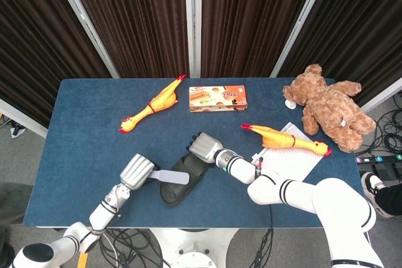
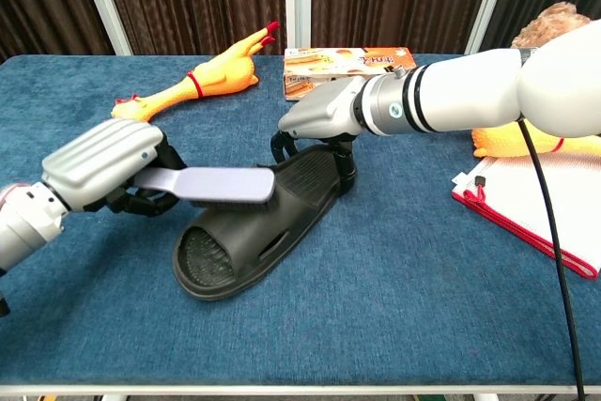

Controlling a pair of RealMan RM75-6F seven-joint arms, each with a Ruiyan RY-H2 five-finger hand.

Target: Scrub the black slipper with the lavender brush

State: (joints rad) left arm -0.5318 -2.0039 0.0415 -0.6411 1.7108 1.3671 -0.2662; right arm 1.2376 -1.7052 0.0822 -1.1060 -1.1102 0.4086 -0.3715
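Note:
The black slipper (image 2: pixel 246 227) (image 1: pixel 179 180) lies at the table's front middle, toe end toward me. My left hand (image 2: pixel 101 166) (image 1: pixel 136 171) grips the handle of the lavender brush (image 2: pixel 218 184) (image 1: pixel 171 177), whose bristles lie on the slipper's strap. My right hand (image 2: pixel 317 121) (image 1: pixel 204 147) grips the slipper's heel end from above, fingers curled down over both sides of its rim.
Two yellow rubber chickens (image 1: pixel 152 110) (image 1: pixel 286 139), an orange box (image 1: pixel 217 98), a brown teddy bear (image 1: pixel 326 105) and a white pouch with red trim (image 2: pixel 535 208) lie around the table. The pouch sits right of the slipper, under the right arm.

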